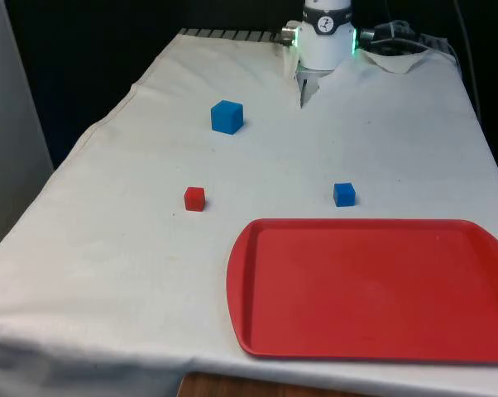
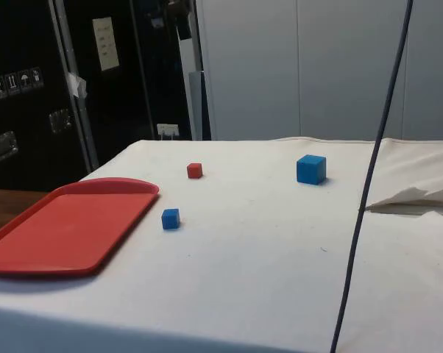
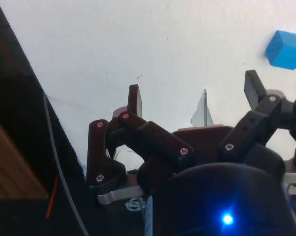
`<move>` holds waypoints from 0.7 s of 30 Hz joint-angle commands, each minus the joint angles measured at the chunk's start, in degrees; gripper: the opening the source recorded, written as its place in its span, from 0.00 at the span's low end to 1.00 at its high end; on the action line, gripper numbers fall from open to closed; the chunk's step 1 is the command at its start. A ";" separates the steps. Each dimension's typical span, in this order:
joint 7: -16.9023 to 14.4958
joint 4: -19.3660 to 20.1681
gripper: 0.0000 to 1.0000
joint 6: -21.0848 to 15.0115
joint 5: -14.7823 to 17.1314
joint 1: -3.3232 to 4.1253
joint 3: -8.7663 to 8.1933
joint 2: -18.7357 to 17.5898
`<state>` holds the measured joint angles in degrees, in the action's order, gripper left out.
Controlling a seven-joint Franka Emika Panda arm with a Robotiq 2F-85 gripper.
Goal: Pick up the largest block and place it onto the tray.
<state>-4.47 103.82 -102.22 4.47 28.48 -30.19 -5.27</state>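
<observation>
Resting on cloth: lg blue cube.

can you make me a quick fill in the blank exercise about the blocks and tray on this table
1. The largest block is coloured ____.
2. The table holds ____ blocks in all, the other two being a small blue block and a small red block.
3. The red tray has ____ blocks on it.
4. The claw has its fingers ____, holding nothing.

Missing words: blue; three; no; open
</observation>
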 commanded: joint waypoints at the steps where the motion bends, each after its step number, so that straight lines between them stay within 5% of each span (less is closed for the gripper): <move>1: 0.00 0.11 1.00 0.06 -0.06 0.00 0.00 0.06; 10: 0.00 3.50 1.00 -1.26 -1.03 0.00 0.06 2.01; 18: 0.52 10.14 1.00 -5.90 -4.18 -0.11 0.06 6.07; 19: 0.06 8.54 1.00 -4.47 -2.98 -0.17 0.06 4.76; 21: 0.40 12.20 1.00 -7.22 -5.10 -0.40 0.06 7.05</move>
<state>-4.47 114.59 -108.12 0.52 28.07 -30.14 0.57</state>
